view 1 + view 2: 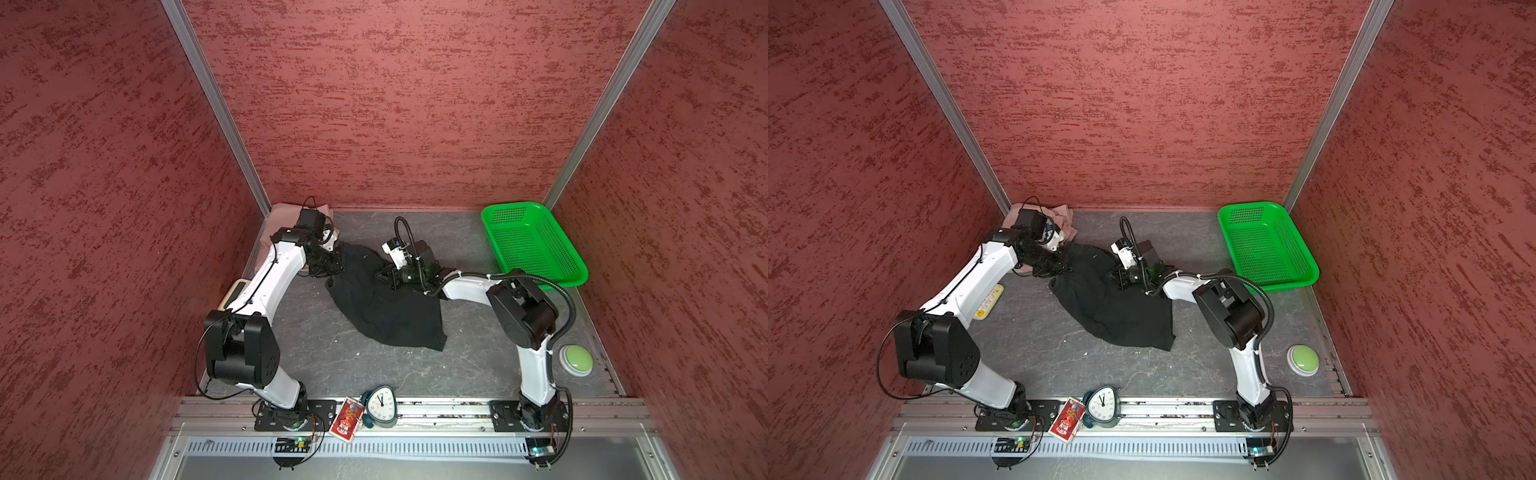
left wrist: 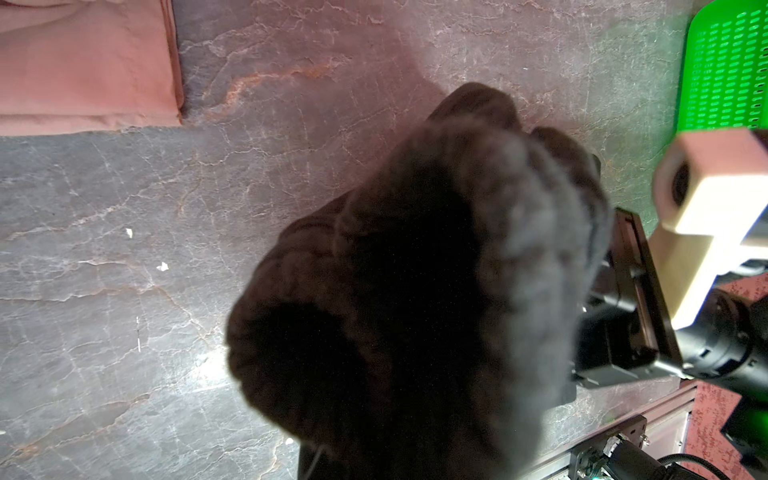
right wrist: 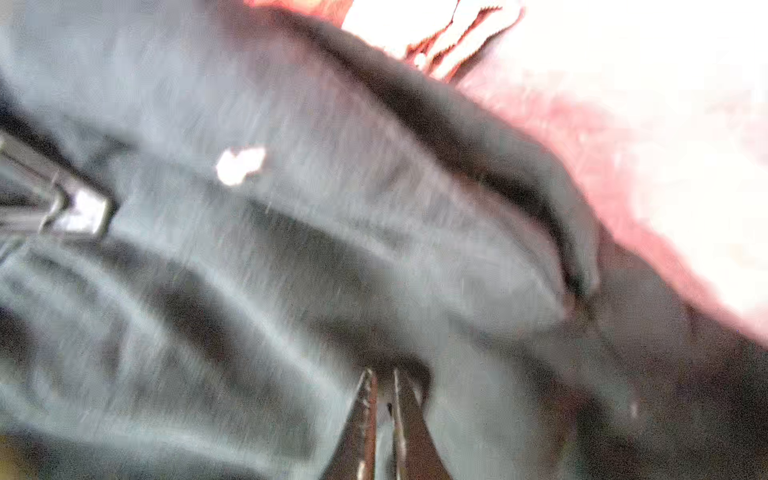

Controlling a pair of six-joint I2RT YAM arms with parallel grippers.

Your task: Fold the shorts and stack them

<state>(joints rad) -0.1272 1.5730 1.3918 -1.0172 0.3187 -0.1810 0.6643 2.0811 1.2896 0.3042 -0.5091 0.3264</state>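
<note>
right wrist view, blurred, has my right pincer [image 3: 382, 384] pinched nearly shut on a ridge of the black shorts [image 3: 291, 249]. in a top view my left pincer [image 1: 330, 266] is buried in the same cloth at its far-left end. its fingers are hidden, but from the bunch filling the left wrist view i judge it grips too. the shorts lie mid-table [image 1: 374, 374], long axis slanting from my pincers at the back left to the hem at the near right, with what looks like the gathered waist end up at me. my worry is that the right pinch looks shallow, maybe one layer, so a lift could slip or peel the layers apart. an uneven pull would twist the garment. the pink shorts [image 1: 1066, 222], folded in the back-left corner just beside my left pincer, could get dragged askew.
</note>
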